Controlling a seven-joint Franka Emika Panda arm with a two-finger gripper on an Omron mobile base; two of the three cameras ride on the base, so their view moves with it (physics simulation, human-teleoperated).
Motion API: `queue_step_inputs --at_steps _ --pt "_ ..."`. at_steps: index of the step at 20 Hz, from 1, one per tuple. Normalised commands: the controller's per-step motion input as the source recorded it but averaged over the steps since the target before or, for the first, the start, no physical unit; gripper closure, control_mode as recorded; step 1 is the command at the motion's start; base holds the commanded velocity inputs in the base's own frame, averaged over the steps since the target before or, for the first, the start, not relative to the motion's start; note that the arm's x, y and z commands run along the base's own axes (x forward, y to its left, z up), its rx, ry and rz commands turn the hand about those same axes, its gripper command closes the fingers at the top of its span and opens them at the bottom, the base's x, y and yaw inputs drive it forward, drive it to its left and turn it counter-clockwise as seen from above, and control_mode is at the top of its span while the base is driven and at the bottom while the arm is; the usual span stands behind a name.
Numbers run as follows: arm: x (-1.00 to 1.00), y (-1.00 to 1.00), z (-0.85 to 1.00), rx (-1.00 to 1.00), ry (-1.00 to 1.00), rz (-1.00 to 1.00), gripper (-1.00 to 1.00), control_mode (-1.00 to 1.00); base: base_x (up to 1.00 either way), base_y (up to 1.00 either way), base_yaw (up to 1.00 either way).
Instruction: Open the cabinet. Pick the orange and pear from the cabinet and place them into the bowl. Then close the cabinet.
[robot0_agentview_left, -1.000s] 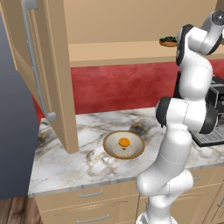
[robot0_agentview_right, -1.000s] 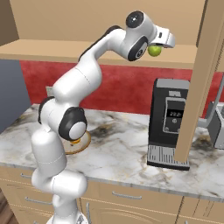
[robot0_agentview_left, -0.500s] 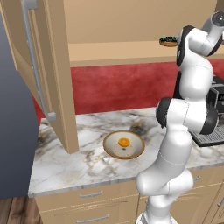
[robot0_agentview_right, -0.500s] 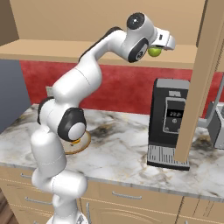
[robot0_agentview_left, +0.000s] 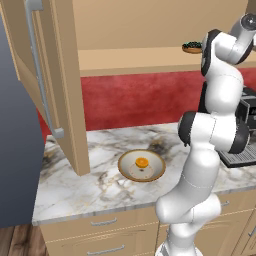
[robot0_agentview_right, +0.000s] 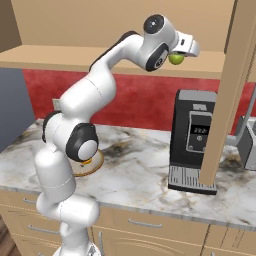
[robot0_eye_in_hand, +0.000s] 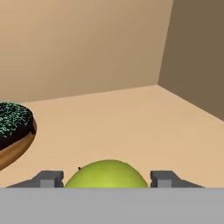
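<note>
The cabinet stands open, its left door (robot0_agentview_left: 50, 75) swung out over the counter. On its shelf lies the yellow-green pear (robot0_eye_in_hand: 107, 175), also seen from the right base (robot0_agentview_right: 175, 58). My gripper (robot0_eye_in_hand: 107, 180) reaches into the cabinet and is shut on the pear, one fingertip (robot0_eye_in_hand: 51, 179) pressed against each of its sides. In the right base view the gripper (robot0_agentview_right: 179, 55) is at the shelf's edge. The orange (robot0_agentview_left: 142, 162) lies in the tan bowl (robot0_agentview_left: 152, 175) on the counter below.
A dark-glazed donut with green sprinkles (robot0_eye_in_hand: 13, 127) sits on the shelf just left of the pear, also visible from the left base (robot0_agentview_left: 191, 47). The right cabinet door (robot0_agentview_right: 230, 90) hangs open in front of a black coffee machine (robot0_agentview_right: 195, 140). Drawers run under the marble counter (robot0_agentview_left: 90, 190).
The jaws have stayed on the pear's sides. The arm, the bowl and the orange have stayed in place.
</note>
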Motion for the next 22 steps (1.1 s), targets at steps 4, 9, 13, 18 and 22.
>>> queue_step_inputs --at_steps 4,9,13,18,22 --pt "-0.09 0.00 0.02 0.00 -0.05 0.00 1.00 -1.00 0.00 0.00 0.00" --pt "-0.53 0.19 0.06 0.00 -0.11 0.06 1.00 -1.00 0.00 0.00 0.00" --pt "-0.87 0.71 0.00 0.00 -0.05 0.16 1.00 -1.00 0.00 0.00 0.00" --pt "-1.00 1.00 -0.01 -0.07 0.00 0.24 1.00 -1.00 0.00 0.00 0.00" --pt "-1.00 1.00 -0.04 -0.10 0.00 0.28 1.00 -1.00 0.00 0.00 0.00"
